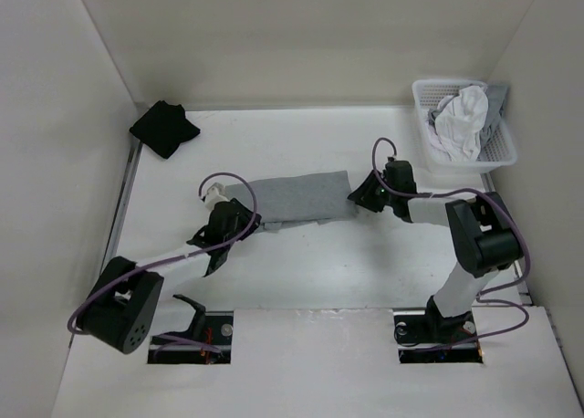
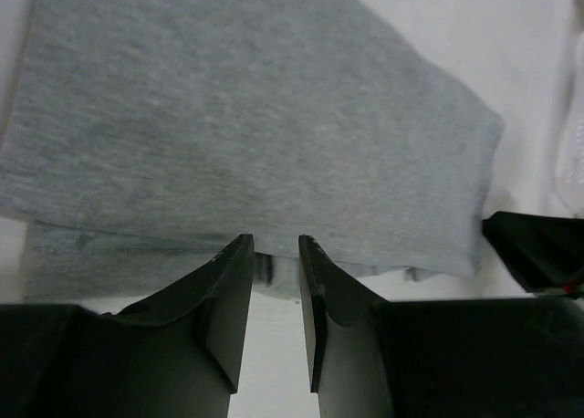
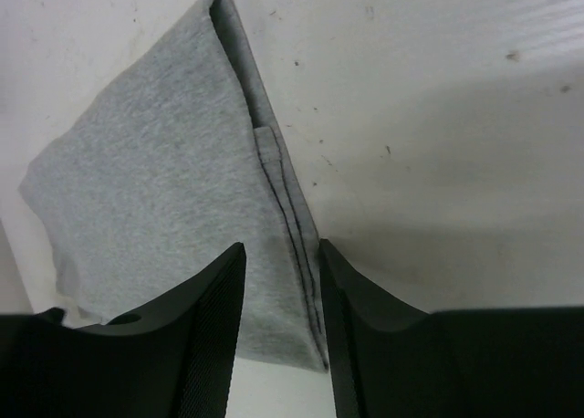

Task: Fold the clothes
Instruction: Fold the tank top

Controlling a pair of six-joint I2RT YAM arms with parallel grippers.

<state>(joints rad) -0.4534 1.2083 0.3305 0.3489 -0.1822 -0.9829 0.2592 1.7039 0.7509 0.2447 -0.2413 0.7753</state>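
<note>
Where the top lies: the grey top [image 1: 297,199] is spread flat on the white table [image 1: 301,281] about mid-way back, a long folded band running from one gripper to the other.
Layers: an upper layer covers a lower one, and a strip of the lower layer shows along the near edge.
Left gripper [image 1: 248,219]: at the band's left end. Its fingers [image 2: 228,299] stand a narrow gap apart with the cloth's near edge showing between the tips. It grips nothing.
Right gripper [image 1: 358,197]: at the band's right end. Its fingers [image 3: 214,318] are parted more widely, low over a stitched corner of the fabric. That corner lies loose on the table in the gap, not pinched.
Black cloth bundle [image 1: 164,128]: far-left corner of the table, well apart from the top.
Basket [image 1: 422,97]: white and perforated, in the far-right corner, holding a pile of white and pale grey laundry [image 1: 464,121].
</note>
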